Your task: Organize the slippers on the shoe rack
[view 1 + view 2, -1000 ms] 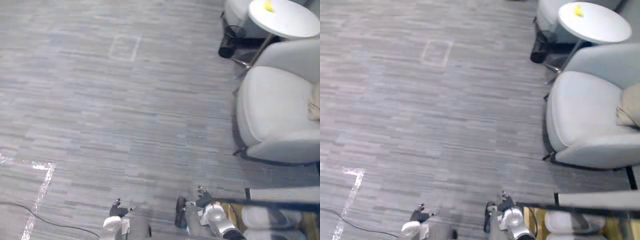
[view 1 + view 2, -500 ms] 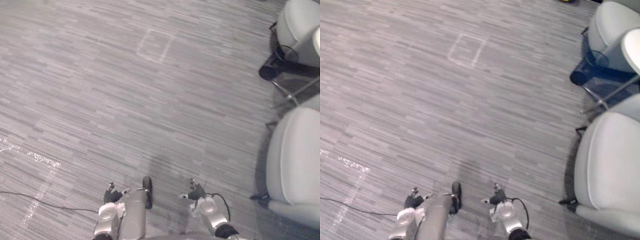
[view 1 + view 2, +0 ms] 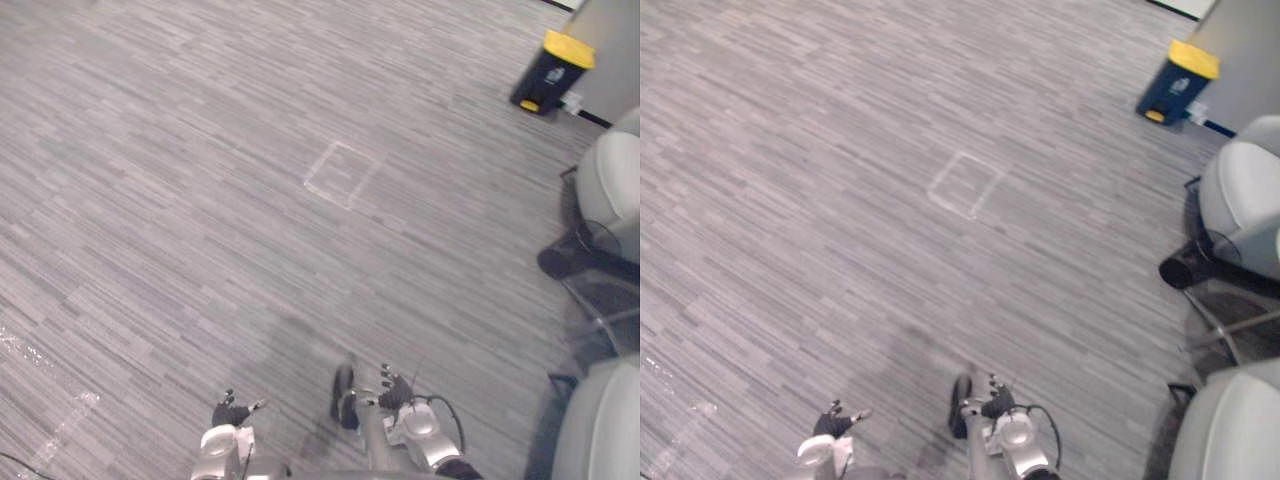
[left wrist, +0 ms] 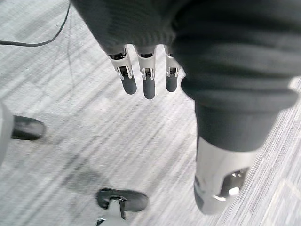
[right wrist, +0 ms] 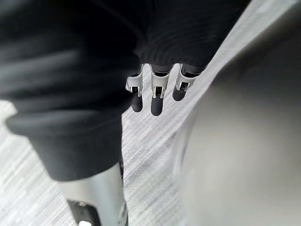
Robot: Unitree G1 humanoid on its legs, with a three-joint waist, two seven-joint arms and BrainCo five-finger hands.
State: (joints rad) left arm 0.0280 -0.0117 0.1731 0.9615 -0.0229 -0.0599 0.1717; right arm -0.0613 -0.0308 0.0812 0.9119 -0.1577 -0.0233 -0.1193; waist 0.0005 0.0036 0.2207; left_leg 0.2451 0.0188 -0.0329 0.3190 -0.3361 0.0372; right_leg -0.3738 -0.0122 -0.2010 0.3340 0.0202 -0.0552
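My left hand (image 3: 232, 412) hangs low at the bottom of the eye views, over grey striped carpet. In the left wrist view its fingers (image 4: 146, 80) are straight and the thumb (image 4: 221, 179) stands apart, with nothing held. My right hand (image 3: 395, 392) hangs beside it, a little to the right. Its fingers (image 5: 157, 96) are also relaxed and straight, and its thumb (image 5: 94, 202) is free. Both hands are open above bare floor.
A dark bin with a yellow lid (image 3: 550, 70) stands at the far right by a wall. Pale armchairs (image 3: 610, 180) (image 3: 600, 430) and a black waste basket (image 3: 565, 262) line the right edge. A taped square (image 3: 342, 174) marks the carpet ahead, with a strip of tape (image 3: 60, 430) at the lower left.
The whole picture has shifted: the camera has swung away from the chairs, round table and wooden rack at the right, and the bin has come into view. Both hands still hang low and open.
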